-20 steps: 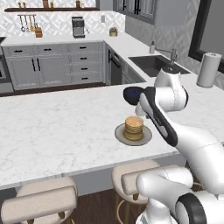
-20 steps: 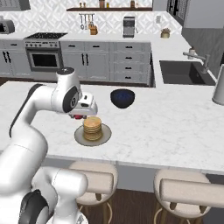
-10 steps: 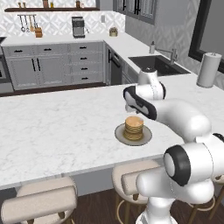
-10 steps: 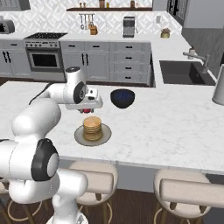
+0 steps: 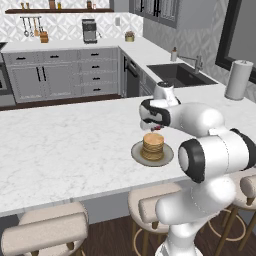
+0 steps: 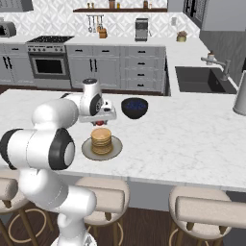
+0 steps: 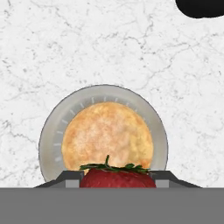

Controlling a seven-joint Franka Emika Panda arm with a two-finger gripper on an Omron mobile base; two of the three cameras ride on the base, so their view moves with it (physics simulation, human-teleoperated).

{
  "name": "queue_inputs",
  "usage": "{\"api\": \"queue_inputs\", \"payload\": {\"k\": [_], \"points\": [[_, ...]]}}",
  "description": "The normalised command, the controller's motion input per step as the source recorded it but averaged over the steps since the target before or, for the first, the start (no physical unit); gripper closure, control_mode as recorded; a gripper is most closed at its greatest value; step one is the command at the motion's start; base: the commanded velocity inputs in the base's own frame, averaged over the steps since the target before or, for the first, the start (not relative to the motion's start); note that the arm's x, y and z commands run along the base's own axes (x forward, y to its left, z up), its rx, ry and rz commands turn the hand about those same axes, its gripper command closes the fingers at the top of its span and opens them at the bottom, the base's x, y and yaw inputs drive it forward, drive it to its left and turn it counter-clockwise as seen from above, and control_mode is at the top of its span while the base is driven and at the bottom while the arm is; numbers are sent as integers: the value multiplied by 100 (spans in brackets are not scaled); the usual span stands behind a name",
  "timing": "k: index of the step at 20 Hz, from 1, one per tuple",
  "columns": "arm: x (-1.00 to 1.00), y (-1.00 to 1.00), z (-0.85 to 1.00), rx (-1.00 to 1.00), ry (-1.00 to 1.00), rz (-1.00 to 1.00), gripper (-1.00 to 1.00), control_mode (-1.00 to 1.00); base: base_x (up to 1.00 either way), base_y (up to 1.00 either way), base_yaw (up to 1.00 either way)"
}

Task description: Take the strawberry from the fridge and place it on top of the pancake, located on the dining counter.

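My gripper (image 7: pixel 117 183) is shut on the strawberry (image 7: pixel 117 178), a red berry with green leaves between the two fingertips (image 7: pixel 65 178). Directly below it, slightly ahead, lies the golden pancake (image 7: pixel 107 133) stack on a grey plate (image 7: pixel 48 135). In the left base view the gripper (image 5: pixel 155 126) hangs just above the far edge of the pancake (image 5: pixel 153 144), apart from it. The right base view has the gripper (image 6: pixel 103 119) over the pancake (image 6: pixel 101 138) too. The plate stands on the white marble dining counter (image 5: pixel 65 145). The fridge is out of view.
A dark bowl (image 6: pixel 134 107) sits on the counter just behind and right of the plate (image 6: pixel 115 150). A paper towel roll (image 5: pixel 236 80) stands at the counter's far right by the sink (image 5: pixel 177 74). Stools (image 6: pixel 206 211) line the near edge.
The arm has swung round and folded in over the counter. The hand with the strawberry has shifted slightly and now hangs over the pancake's far edge. Grip unchanged.
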Motion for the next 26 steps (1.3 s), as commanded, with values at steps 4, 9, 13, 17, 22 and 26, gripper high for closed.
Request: {"api": "queue_inputs", "payload": {"k": [4,9,13,17,22,26], "points": [[0,0,-7,0,18,5,100,-100,0,0,0],[0,1,-22,0,12,4,100,-100,0,0,0],[0,0,-22,0,8,1,100,-100,0,0,0],[-13,0,-11,0,1,0,100,-100,0,0,0],[-11,0,-5,0,-1,0,100,-100,0,0,0],[0,0,-16,0,0,0,100,-100,0,0,0]]}}
